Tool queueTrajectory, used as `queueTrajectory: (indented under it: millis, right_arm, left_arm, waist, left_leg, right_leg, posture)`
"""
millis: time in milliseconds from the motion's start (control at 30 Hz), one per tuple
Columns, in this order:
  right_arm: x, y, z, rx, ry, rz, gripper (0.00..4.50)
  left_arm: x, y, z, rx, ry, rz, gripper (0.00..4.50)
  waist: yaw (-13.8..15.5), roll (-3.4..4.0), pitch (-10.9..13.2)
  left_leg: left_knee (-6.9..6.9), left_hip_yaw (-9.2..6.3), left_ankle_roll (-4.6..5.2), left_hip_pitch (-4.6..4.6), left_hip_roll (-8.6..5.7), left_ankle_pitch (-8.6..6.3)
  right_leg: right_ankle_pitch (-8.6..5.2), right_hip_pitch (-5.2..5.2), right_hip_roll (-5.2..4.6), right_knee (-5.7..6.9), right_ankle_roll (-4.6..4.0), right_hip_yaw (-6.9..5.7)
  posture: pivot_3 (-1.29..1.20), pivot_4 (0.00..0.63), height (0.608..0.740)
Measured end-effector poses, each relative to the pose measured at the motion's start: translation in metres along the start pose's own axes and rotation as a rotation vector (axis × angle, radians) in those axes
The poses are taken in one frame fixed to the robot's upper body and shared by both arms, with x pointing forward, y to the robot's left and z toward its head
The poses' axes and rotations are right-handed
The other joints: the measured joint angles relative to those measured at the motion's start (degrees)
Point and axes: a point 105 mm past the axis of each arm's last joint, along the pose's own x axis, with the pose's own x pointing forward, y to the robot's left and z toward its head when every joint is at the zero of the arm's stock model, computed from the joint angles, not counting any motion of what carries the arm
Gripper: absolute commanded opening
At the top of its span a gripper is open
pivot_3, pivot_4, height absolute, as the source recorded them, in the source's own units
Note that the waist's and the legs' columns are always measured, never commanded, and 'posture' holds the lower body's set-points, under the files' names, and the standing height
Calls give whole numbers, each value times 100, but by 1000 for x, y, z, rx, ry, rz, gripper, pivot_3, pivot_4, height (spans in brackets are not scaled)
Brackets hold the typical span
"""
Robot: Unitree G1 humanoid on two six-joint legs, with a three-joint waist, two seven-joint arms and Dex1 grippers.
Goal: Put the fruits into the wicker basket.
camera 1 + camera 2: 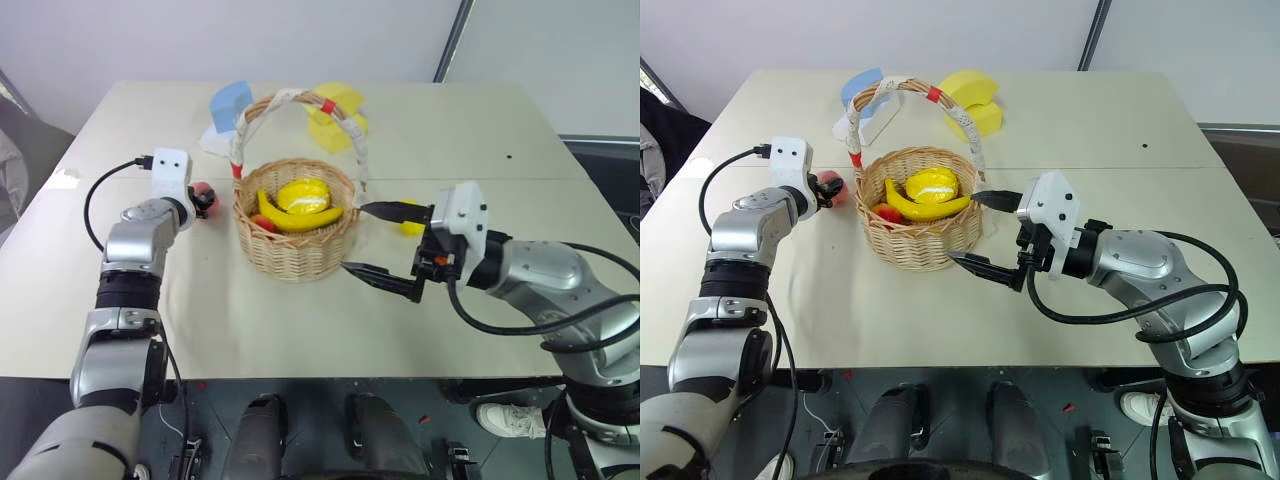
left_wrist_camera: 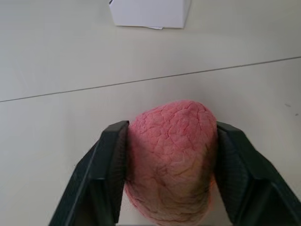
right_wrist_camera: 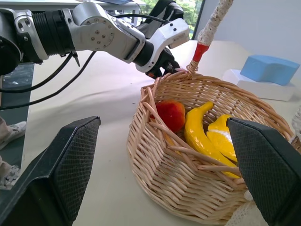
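Peach [image 2: 169, 160]: sitting on the tabletop [image 1: 480, 130] just beside the basket, on the side facing the tabletop's left edge; the left wrist view is showing both black fingers [image 2: 106, 174] pressing against its sides, so it is gripped but not yet lifted into the basket.
Lemon [image 1: 411, 221]: lying on the tabletop close to the basket on the side facing the right edge, partly hiding behind the right end effector's upper finger; nothing is touching it as far as can be seen.
Wicker basket [image 1: 295, 255]: standing near the middle of the tabletop, handle arching over it; it is already holding a banana [image 1: 300, 218], a yellow rounded fruit [image 1: 303, 194] and a red fruit [image 3: 170, 114].
Left end effector [image 1: 203, 198]: clenched on the peach, reaching in from the left edge.
Right end effector [image 1: 385, 246]: released, fingers standing wide apart and pointing at the basket's side, holding nothing.
Done so far: some fruit is already resting in the basket; the peach is being grasped.
Left to do: by my reading, the peach is needing a lift over the rim and a release, and the lemon is waiting for its own pickup and drop.
Other things: a blue-and-white block [image 1: 228, 108] and a yellow foam shape [image 1: 338, 112] are sitting behind the basket toward the far edge, not part of the job.
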Motion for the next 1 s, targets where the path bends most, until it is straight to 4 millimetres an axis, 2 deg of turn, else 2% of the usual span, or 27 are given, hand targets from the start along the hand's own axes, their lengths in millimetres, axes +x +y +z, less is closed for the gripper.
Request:
queueTrajectory:
  millis: [133,233,333,400,467,500,567,633,733,833,900,1000]
  right_arm:
    - [1,-1,2,-22,-4,-4,4500]
    - [1,-2,3,-36,-1,-9,4500]
    - [0,-5,5,-49,-1,-9,4500]
    - [-5,-11,2,-53,16,-23,4500]
    - [-7,-15,-1,-46,30,-26,4500]
    - [-7,-17,-3,-45,34,-27,4500]
    - [-7,-21,-3,-46,33,-27,4500]
    - [-8,-24,-4,-51,36,-35,4500]
    - [-10,-28,-9,-35,53,-54,4500]
    - [-14,-30,-17,-13,73,-82,4500]
    - [-20,-36,-23,11,90,-130,4500]
    - [-36,-59,-43,35,166,-303,4500]
  left_arm:
    - [-11,15,-7,30,-7,22,2092]
    - [-36,40,-9,-19,-60,11,2092]
    - [-75,51,6,-77,-198,-100,2092]
    - [-107,36,26,-51,-296,-253,2092]
    - [-128,8,45,-11,-362,-398,2092]
    - [-136,-16,57,24,-392,-484,2092]
    - [-141,-57,66,70,-420,-608,2092]
    - [-138,-89,69,76,-421,-685,2092]
    - [-124,-121,71,86,-401,-716,2092]
    - [-109,-132,65,72,-356,-707,3393]
    - [-102,-134,59,65,-329,-693,4442]
    - [-104,-135,62,46,-372,-736,4478]
  waist:
    - [-64,0,0]
    - [-88,-1,1]
    - [-53,-3,2]
    - [-9,-5,2]
    - [65,-7,2]
    - [124,-7,2]
    - [147,-8,2]
    - [136,-12,0]
    - [96,-14,0]
    - [27,-14,0]
    - [-16,-13,1]
    - [-33,-13,1]
  left_leg:
    - [-5,0,0,3,6,0]
    - [-9,-5,0,1,12,0]
    - [-10,-3,-1,-1,18,0]
    - [-8,-4,-2,-2,19,0]
    - [-3,0,-6,0,19,2]
    - [5,6,-9,-1,15,4]
    - [19,11,-9,0,-1,4]
    - [25,20,-8,0,-6,4]
    - [24,20,-5,-1,-5,4]
    - [7,0,-3,0,1,3]
    - [-2,-7,-3,0,4,3]
    - [-3,-13,-3,2,4,3]
  right_leg:
    - [1,-5,3,3,1,0]
    - [1,-12,5,12,2,-7]
    - [0,-14,-1,12,-2,-8]
    - [-12,-8,-14,7,-24,-10]
    - [-15,10,-34,-3,-28,-21]
    - [-15,15,-38,-9,-29,-20]
    - [-15,28,-44,-13,-29,-15]
    - [-13,31,-43,-15,-28,-10]
    - [-11,24,-25,-13,-21,-4]
    - [-3,13,-5,-3,-2,-8]
    - [-2,4,2,2,0,-9]
    - [-3,3,7,4,-1,-9]
  posture:
    - [0,150,740]
    - [0,150,740]
    - [0,150,740]
    - [0,150,740]
    - [0,150,740]
    - [0,150,740]
    - [0,150,740]
    - [0,150,740]
    - [0,150,740]
    - [0,150,740]
    - [0,150,740]
    - [0,150,740]
